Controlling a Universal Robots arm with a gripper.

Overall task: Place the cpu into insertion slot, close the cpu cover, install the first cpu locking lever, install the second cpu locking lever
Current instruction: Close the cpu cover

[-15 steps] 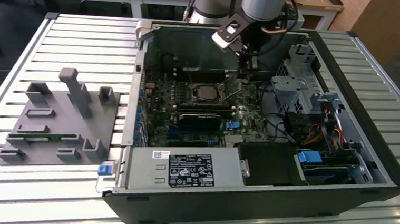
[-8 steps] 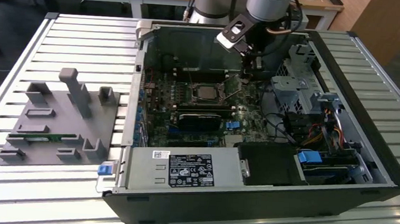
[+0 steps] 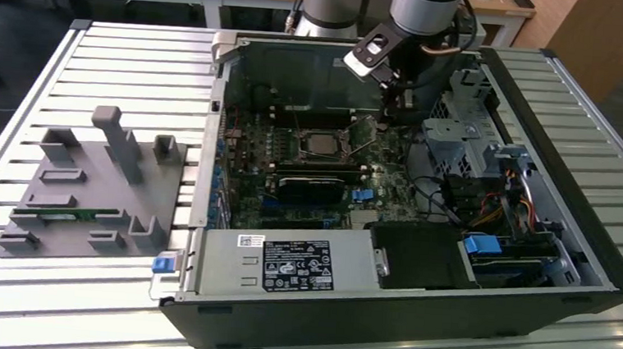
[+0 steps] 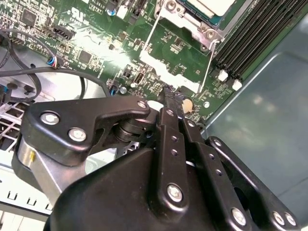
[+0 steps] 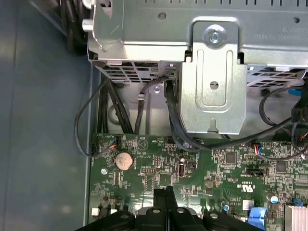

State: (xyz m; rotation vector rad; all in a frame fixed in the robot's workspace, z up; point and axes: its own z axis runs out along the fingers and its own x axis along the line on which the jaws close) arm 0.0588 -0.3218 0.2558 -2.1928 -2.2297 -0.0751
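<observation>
The cpu [image 3: 319,142] lies flat in the insertion slot [image 4: 185,21] on the green board; its silver top [image 4: 211,6] shows in the second wrist view. The cpu cover [image 4: 168,72], a thin silvery frame, stands raised off the socket, and green board shows through its window. My gripper [image 3: 399,115] hangs inside the case, just to the exterior view's right of the socket. Its black fingers are shut together with nothing between them. Their tip [image 4: 169,94] sits at the cover's free edge. In the first wrist view the gripper [image 5: 166,192] points down at the board.
A metal drive cage [image 5: 211,72] and black cables [image 5: 171,120] crowd the space beside the gripper. Memory slots [image 4: 255,33] and the case wall [image 4: 269,120] flank the socket. A power supply [image 3: 283,263] fills the case's near end. A grey fixture [image 3: 91,184] sits on the slatted table.
</observation>
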